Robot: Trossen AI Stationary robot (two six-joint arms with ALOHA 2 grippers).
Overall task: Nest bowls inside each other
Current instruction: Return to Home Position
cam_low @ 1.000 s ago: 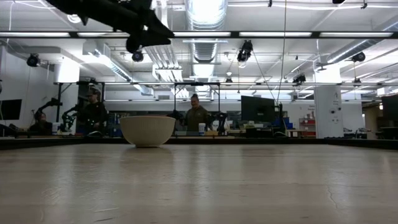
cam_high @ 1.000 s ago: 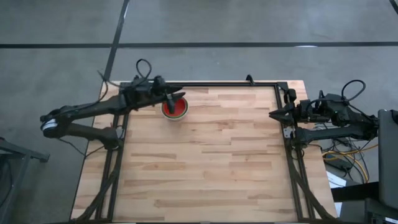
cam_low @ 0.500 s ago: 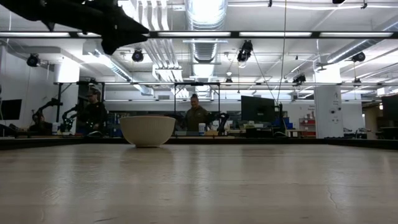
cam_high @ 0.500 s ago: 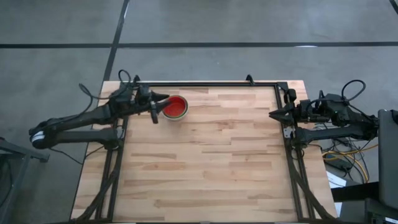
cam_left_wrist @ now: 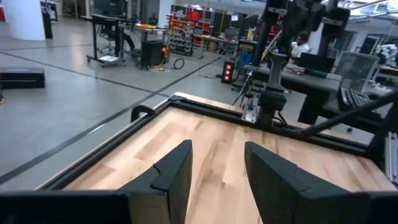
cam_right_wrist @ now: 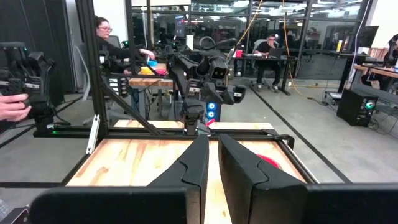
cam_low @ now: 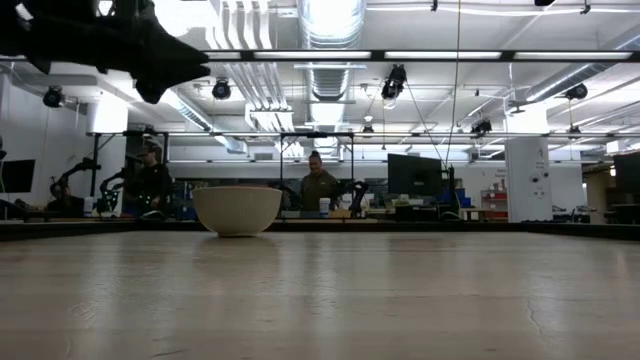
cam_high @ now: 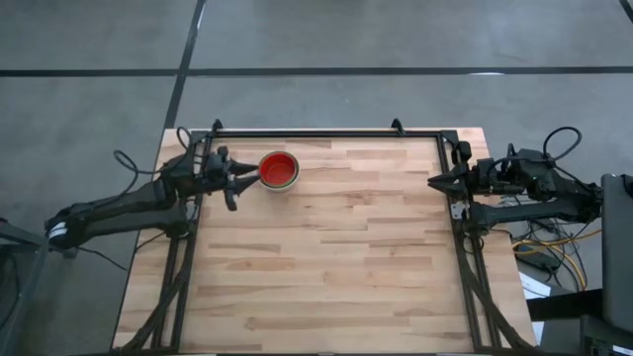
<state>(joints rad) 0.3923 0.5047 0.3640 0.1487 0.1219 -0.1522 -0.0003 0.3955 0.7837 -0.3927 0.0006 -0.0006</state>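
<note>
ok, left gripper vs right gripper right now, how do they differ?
The left gripper has its fingers spread open; the right gripper has them shut together. The left gripper hovers just beside the red bowl near the left edge of the table; the right gripper sits at the table's right edge, well away from the bowl. Both hold nothing.

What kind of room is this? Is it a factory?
More likely a robot lab or workshop: another robot arm stands far back, a person is near a monitor, and bare ducts run overhead.
</note>
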